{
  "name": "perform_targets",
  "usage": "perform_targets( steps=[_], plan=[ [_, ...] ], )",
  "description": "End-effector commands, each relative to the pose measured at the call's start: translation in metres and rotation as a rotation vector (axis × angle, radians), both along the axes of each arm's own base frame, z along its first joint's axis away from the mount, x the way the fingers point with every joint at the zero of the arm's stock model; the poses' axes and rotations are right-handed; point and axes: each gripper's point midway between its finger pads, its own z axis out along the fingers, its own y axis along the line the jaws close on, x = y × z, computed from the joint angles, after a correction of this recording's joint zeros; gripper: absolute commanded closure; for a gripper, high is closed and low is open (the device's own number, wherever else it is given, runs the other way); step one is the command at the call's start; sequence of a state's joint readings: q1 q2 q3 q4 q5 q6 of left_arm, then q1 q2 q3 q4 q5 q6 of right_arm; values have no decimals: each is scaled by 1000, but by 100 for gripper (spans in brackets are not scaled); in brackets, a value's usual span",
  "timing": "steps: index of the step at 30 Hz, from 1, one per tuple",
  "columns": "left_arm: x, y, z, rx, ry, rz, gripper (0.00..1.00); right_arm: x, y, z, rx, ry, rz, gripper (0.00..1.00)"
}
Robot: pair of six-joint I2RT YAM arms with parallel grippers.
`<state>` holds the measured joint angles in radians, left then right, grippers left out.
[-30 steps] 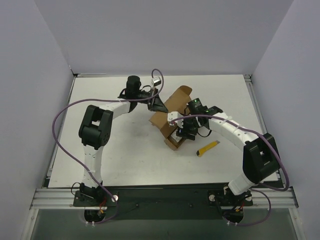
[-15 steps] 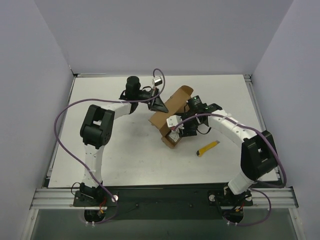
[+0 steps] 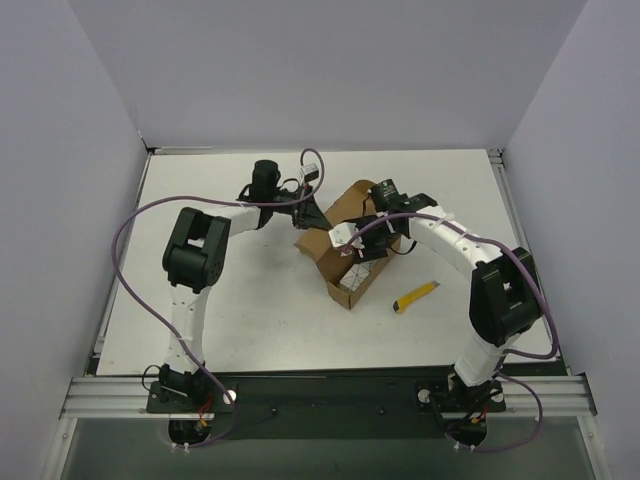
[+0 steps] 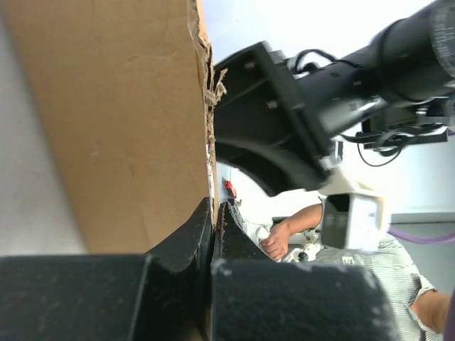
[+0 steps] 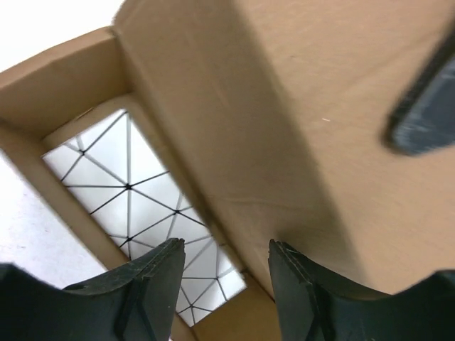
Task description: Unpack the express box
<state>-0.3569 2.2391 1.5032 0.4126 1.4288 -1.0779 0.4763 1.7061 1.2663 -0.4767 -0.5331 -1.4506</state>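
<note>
The brown express box (image 3: 340,255) lies open in the middle of the table. My left gripper (image 3: 308,213) is shut on the edge of its raised flap (image 4: 128,121), which takes up the left part of the left wrist view. My right gripper (image 3: 362,245) is open just above the box's opening. In the right wrist view its fingertips (image 5: 167,266) straddle the inner flap (image 5: 284,121). A white block with black triangle lines (image 5: 142,206) lies inside the box. It also shows in the top view (image 3: 352,274).
A yellow utility knife (image 3: 416,296) lies on the table to the right of the box. Purple cables loop off both arms. White walls close the table on three sides.
My right gripper has moved a little toward the far side of the table, still over the box. The box has shifted slightly and the white block inside now shows. The left gripper holds the flap as before.
</note>
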Motion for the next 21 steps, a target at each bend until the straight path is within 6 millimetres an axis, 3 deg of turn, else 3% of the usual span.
perform_targets(
  steps=[1, 5, 8, 9, 10, 11, 12, 13, 16, 21],
  plan=[
    [9, 10, -13, -2, -14, 2, 100, 4, 13, 8, 52, -6, 81, 50],
    [16, 10, -8, -4, -33, 15, 99, 3, 7, -6, 6, -9, 137, 52],
    [23, 10, -4, 20, -26, 39, 99, -10, 2, -7, -1, 38, 177, 52],
    [28, 9, -6, 22, -120, 49, 99, -15, 1, -4, 5, 46, 191, 51],
    [37, 10, -13, 82, -160, 100, 95, -23, -3, -6, -4, 73, 201, 51],
    [25, 18, -30, 219, -41, 107, 90, -26, -6, -5, -4, 76, 203, 51],
    [37, 20, -26, 249, -257, 98, 85, -32, -9, -5, -13, 75, 229, 50],
    [37, 22, -34, 314, -290, 97, 82, -41, -15, -7, -28, 102, 240, 50],
    [38, 34, -48, 403, -327, 98, 82, -58, -26, -12, -60, 147, 278, 49],
    [37, 42, -53, 457, -420, 62, 78, -63, -31, -23, -99, 138, 321, 45]
  ],
)
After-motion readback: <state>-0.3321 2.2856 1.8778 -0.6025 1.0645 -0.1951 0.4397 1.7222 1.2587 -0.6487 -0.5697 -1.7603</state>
